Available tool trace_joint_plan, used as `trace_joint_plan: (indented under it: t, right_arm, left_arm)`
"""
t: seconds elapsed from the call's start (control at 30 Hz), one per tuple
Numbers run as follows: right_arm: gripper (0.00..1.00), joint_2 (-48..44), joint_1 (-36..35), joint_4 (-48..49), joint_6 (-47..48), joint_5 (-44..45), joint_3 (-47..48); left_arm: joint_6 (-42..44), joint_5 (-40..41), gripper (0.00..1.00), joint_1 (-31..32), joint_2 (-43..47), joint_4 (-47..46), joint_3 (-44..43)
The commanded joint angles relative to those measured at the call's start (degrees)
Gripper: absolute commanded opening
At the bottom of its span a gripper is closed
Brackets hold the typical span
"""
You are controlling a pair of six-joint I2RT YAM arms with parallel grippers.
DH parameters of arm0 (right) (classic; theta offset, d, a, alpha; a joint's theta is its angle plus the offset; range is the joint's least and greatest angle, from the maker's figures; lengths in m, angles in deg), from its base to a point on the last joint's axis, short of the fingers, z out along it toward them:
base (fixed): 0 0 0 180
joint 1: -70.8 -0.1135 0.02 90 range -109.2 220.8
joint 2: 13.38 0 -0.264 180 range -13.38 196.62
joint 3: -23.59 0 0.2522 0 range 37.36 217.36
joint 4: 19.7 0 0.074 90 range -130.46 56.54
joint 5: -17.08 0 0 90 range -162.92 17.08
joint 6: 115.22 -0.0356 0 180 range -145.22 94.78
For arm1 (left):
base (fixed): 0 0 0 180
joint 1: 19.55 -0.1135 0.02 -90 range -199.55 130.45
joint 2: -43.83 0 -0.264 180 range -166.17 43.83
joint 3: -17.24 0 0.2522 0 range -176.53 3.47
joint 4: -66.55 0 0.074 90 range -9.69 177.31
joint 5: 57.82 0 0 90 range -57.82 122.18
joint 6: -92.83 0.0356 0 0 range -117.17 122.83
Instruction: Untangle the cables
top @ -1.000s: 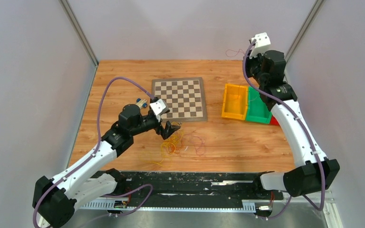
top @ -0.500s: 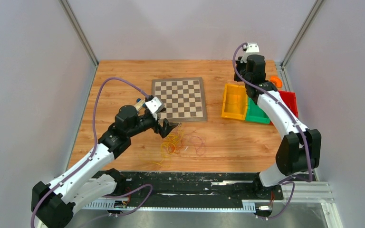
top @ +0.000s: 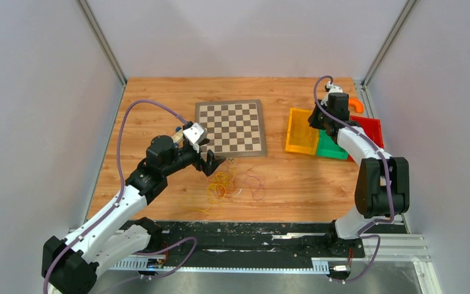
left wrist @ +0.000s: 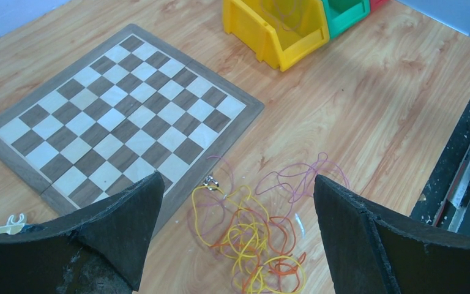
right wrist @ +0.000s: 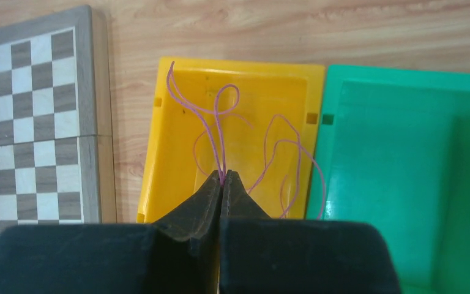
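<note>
The cables (top: 222, 184), a loose tangle of yellow, orange and purple strands, lie on the wood between the table's near edge and the chessboard (top: 231, 127). The left gripper (left wrist: 237, 181) hangs above their far side, jaws spread wide, gripping nothing. Toward the far right corner, the right gripper (right wrist: 222, 177) is pinched closed on a thin purple strand (right wrist: 216, 122), whose loops dangle over the yellow bin (right wrist: 159, 153) beside the green bin (right wrist: 391, 153).

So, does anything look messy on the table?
Yes. The yellow, orange and purple cables lie knotted in a heap beside the chessboard. One loose purple strand dangles from the shut right gripper over the yellow bin.
</note>
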Motion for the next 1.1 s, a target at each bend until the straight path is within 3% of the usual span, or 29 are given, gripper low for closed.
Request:
trace_joint_plan:
  t: [0.0, 0.3, 0.53, 0.6, 0.73, 0.83, 0.9, 0.97, 1.07]
  right_arm:
    - [0.0, 0.9, -0.6, 1.8, 0.9, -2.9, -0.9]
    - [0.0, 8.0, -2.8, -1.1, 2.6, 0.5, 2.1]
    - [0.01, 8.1, -3.6, -3.4, 3.8, 2.7, 3.9]
    - [0.14, 6.9, -3.6, -5.3, 4.1, 3.1, 4.7]
    - [0.49, 3.4, -3.6, -9.2, 4.2, 2.6, 6.2]
    - [0.65, 0.2, -3.6, -10.7, 4.9, 2.6, 6.9]
    - [0.7, -1.7, -3.6, -12.0, 6.6, 0.9, 7.5]
    - [0.77, -3.9, -3.5, -14.0, 9.9, -4.1, 8.3]
    - [0.93, -7.1, -4.2, -20.1, 16.4, -19.5, 9.2]
  left_arm:
    - [-1.1, -0.4, 1.0, -0.4, 1.1, -1.2, 0.6]
    - [-1.2, -0.7, 1.0, -0.5, 0.2, -1.6, 0.6]
    - [-0.9, -0.8, 1.0, -0.6, -0.4, -0.8, 0.1]
    - [-0.7, -0.8, 1.0, -0.6, -0.4, -0.7, -0.1]
    - [-0.8, -1.0, 1.0, -0.6, -0.6, -0.2, -0.7]
    - [-1.0, -0.7, 1.0, -0.6, -0.5, 0.4, -1.0]
    - [-1.1, -0.2, 1.0, -0.6, -0.3, 0.7, -1.2]
    - [-0.9, -0.5, 1.0, -0.9, -0.2, 3.1, -1.7]
    - [-0.8, -3.2, 1.0, -2.5, -1.0, 9.1, -3.6]
